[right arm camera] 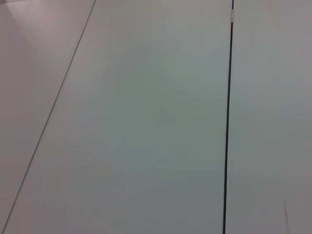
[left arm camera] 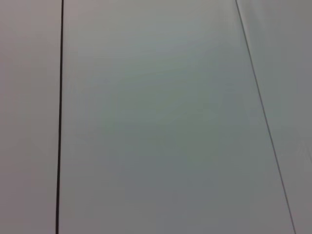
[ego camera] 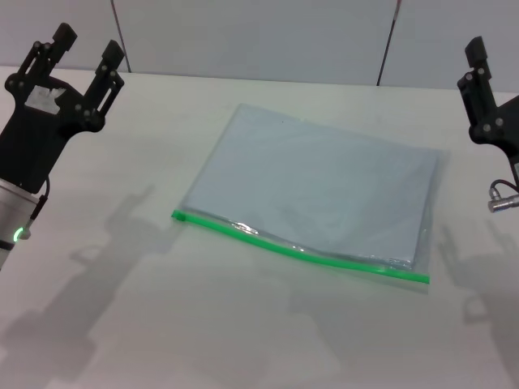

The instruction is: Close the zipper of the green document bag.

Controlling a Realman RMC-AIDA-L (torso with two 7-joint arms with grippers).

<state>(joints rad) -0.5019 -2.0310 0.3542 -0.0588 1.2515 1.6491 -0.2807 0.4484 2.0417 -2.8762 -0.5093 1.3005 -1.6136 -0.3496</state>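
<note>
The green document bag [ego camera: 316, 188] lies flat in the middle of the white table, a pale blue-grey translucent pouch. Its zipper [ego camera: 300, 250] is a bright green strip along the near long edge, bowed slightly near its middle. A small green tab [ego camera: 178, 216] sits at the strip's left end. My left gripper [ego camera: 87, 44] is raised at the far left, open and holding nothing, well away from the bag. My right gripper [ego camera: 478, 69] is raised at the far right edge, only partly in view. Both wrist views show just wall panels.
The white table [ego camera: 162, 324] stretches around the bag on all sides. Grey wall panels [ego camera: 259, 36] with dark seams stand behind its far edge. A metal fitting and cable [ego camera: 503, 198] hang off my right arm.
</note>
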